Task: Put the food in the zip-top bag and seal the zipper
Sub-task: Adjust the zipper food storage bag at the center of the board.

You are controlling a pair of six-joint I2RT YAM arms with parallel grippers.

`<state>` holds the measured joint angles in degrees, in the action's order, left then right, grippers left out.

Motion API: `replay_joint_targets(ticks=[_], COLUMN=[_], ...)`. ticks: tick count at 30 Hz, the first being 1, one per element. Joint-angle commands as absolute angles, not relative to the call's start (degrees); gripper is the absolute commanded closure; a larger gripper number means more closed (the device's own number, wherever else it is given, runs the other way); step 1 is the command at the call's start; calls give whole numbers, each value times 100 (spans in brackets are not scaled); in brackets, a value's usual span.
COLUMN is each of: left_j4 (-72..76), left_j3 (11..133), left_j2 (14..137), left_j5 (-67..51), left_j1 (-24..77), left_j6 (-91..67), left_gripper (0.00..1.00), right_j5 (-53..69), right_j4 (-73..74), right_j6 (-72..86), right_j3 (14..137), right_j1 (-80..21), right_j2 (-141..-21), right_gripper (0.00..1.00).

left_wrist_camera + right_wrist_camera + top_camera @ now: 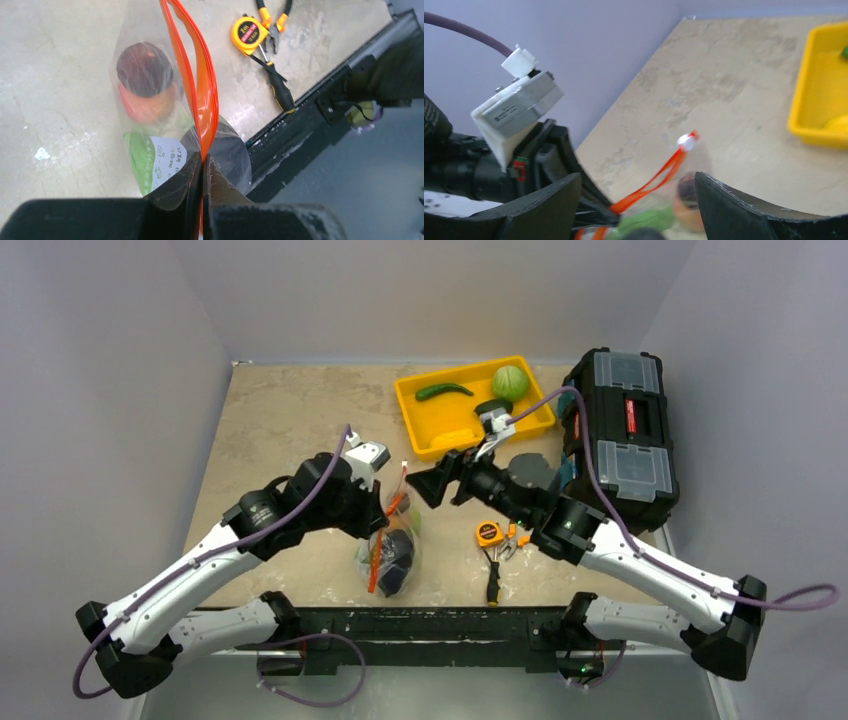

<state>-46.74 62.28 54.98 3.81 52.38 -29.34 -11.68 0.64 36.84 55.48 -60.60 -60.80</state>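
Pinching the zipper: left jaws.

bag: clear
zipper: orange-red
slider: white
food: orange, dark purple, green
tray: yellow
tape measure: yellow, black face
toolbox: black, grey lids
bench: mottled beige

Even, soft overhead light, faint shadows, mild glare on plastic, right wrist view blurred, near foregrounds unfocused
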Motion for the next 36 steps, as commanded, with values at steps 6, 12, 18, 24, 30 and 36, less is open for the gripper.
replay_joint_targets(ticks=[6, 12, 18, 24, 30, 36], left_j4=[-4654, -4697, -4921, -4881, -4847, -5165], left_j3=[6536, 6400, 6411, 6384, 6404, 6630], left_j2=[5862, 5909, 5774, 5909, 5932, 6071], left_j5=[-3304, -3898, -3783, -4537, -4842, -4544], left_j1=[4126, 4010, 3706, 3651, 3654, 3650], left_j6=[-958, -589, -333, -324, -399, -385], left_gripper=[100, 100, 100, 100, 100, 100], right_j5=[3649, 6590, 7210, 7037, 7132, 7081], right_j4=[-1214, -2990, -5019, -4718, -4931, -4993], right_j6=[704, 1432, 2868, 2663, 2815, 2993], right_j3=[4680, 4060, 3512, 3560, 3667, 3587], right_j1=[-3973, -2865, -2845, -2866, -2965, -3013], right_j2=[-5903, -6571, -6908, -7062, -7256, -7205], right_gripper=[1, 4, 4, 4, 15, 47])
